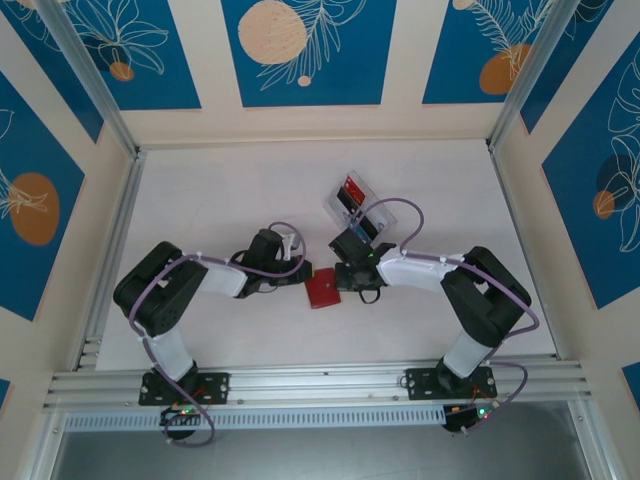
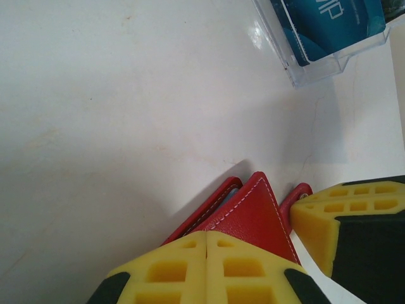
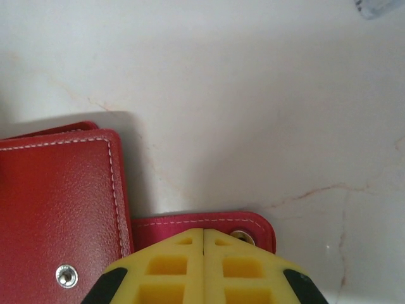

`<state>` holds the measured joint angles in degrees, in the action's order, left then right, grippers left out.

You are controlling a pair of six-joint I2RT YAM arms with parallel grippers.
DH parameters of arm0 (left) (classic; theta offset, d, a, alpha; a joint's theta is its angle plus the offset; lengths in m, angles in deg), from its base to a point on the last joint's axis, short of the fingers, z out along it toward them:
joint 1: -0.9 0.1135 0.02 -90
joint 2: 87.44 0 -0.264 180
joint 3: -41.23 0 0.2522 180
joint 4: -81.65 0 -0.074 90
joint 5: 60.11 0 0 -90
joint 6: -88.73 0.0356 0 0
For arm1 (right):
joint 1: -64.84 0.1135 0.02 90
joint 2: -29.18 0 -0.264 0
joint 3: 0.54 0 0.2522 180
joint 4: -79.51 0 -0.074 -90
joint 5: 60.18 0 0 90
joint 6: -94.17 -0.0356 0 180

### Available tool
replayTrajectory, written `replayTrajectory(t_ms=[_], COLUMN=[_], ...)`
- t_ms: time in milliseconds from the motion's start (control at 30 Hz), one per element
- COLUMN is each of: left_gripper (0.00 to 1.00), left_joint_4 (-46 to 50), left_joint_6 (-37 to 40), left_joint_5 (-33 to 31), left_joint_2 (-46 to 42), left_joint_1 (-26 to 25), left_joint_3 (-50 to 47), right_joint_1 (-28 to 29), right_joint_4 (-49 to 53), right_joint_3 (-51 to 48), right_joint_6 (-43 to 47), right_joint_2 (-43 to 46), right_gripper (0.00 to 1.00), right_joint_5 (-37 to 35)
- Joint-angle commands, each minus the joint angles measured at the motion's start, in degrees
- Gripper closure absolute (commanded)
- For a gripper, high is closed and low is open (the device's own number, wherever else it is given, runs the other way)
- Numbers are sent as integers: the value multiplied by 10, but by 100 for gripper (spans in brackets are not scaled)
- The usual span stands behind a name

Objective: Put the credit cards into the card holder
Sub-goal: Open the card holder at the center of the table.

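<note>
The red card holder lies folded on the table between both grippers. My left gripper is shut, its yellow fingertips together over the holder's stitched cover, nothing between the pads. My right gripper is shut too, its tips over the holder's snap flap; the main body lies to the left. One right finger shows in the left wrist view. The credit cards sit in a clear tray: a red card and a teal card.
The clear tray stands just behind the right gripper, close to its wrist. A metal rail runs along the near edge and tall walls close the table's sides and back.
</note>
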<state>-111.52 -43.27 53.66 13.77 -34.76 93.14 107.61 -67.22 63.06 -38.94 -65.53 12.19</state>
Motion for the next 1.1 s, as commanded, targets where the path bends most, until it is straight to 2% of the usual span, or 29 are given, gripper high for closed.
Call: replayTrajectory(t_ms=[0, 100, 200, 300, 400, 600, 933, 1067], left_gripper=[95, 88, 83, 82, 87, 95, 97, 98], left_joint_4=[72, 96, 137, 188, 239, 233, 215, 215], left_joint_6=[4, 2, 7, 14, 28, 35, 23, 18], left_joint_5=[20, 43, 30, 0, -26, -21, -35, -42], left_joint_2=[-16, -72, -127, -172, -193, -168, -70, -51], left_joint_1=[-19, -17, -16, -15, -15, -21, -67, -74], left_joint_3=[-16, -12, -19, -31, -45, -65, 16, 26], right_joint_1=[-4, -12, -21, -28, -31, -36, -37, -35], right_joint_4=[-25, -27, -28, -31, -33, -44, -44, -39], right_joint_3=[-9, -14, -20, -26, -29, -34, -37, -35], right_joint_6=[-8, -7, -7, -7, -6, -5, 3, 13], right_joint_2=[-25, -27, -25, -20, -20, -22, -4, 1], right_gripper=[94, 91, 91, 89, 89, 89, 88, 83], right_joint_5=[38, 49, 59, 65, 70, 86, 107, 113])
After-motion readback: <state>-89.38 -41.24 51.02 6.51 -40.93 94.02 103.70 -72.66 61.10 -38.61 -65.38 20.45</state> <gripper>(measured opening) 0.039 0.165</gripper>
